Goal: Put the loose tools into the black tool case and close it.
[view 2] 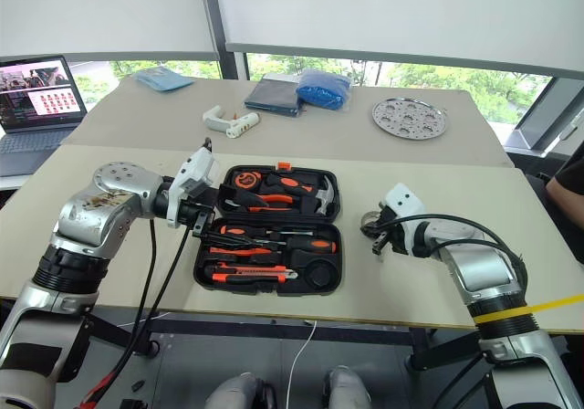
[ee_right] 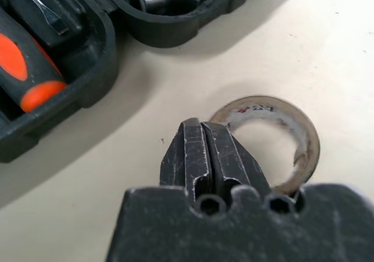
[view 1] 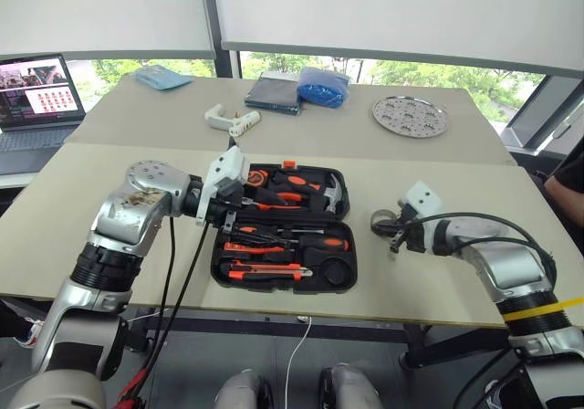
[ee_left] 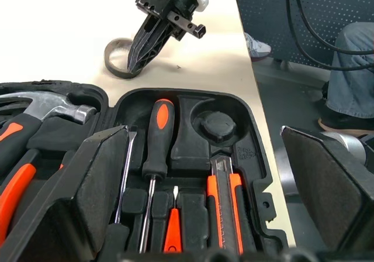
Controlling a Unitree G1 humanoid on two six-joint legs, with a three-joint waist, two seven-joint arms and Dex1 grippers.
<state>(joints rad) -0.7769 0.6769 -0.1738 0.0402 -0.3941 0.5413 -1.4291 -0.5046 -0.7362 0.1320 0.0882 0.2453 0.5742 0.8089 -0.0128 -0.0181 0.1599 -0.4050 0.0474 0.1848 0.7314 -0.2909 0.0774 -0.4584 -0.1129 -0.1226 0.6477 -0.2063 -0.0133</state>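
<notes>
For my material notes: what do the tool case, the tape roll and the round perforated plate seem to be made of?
Tool case: matte black moulded plastic, judging by its shaped recesses. Tape roll: dark tape wound on what looks like a pale, worn cardboard core with printing inside. Perforated plate: probably metal, grey and dully shiny with punched holes.

Black tool case [view 2: 267, 229] lies open on near table [view 2: 411, 290], orange-handled tools seated in recesses. Left gripper [view 2: 203, 215] hovers over case's left edge, fingers spread. Right gripper [view 2: 376, 235] rests right of case, touching small tape roll [view 2: 368, 220]. Far table holds white pistol-shaped tool [view 2: 228, 120], dark pouch [view 2: 271, 95], blue bag [view 2: 323, 88], perforated metal disc [view 2: 410, 117]. Laptop [view 2: 35, 108] far left.
</notes>
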